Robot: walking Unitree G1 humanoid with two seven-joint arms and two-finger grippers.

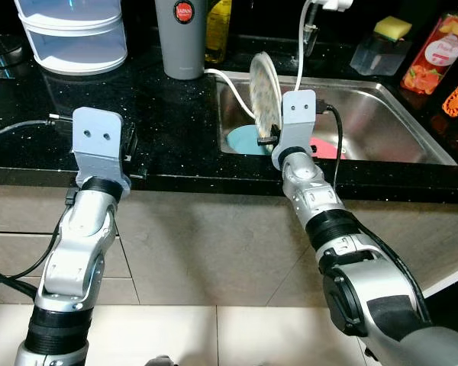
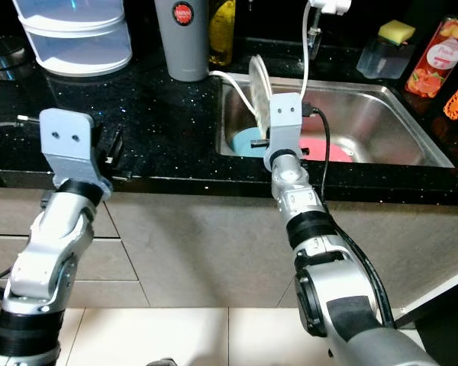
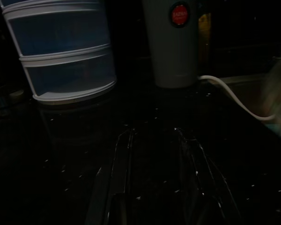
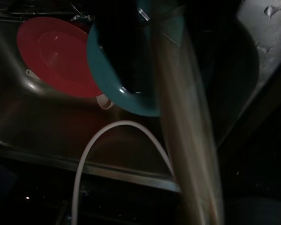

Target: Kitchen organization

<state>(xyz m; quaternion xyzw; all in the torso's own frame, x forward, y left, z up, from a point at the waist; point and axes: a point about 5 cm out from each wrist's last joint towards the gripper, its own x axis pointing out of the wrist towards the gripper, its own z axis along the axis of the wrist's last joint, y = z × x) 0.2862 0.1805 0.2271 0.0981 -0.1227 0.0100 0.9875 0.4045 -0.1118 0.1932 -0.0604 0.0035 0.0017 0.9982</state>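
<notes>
Right gripper [image 1: 269,139] holds speckled plate [image 1: 264,93] over steel sink [image 1: 382,114].

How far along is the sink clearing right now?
Early, going by what shows. In hand: the right gripper is shut on a pale speckled plate, held on edge above the sink. Left: a teal plate and a red plate lie in the basin. The left gripper hovers open over the black counter. No plate sits on the counter yet.

Glossy speckled black stone counter [image 1: 175,122]; brushed stainless steel sink [image 1: 382,122].
</notes>
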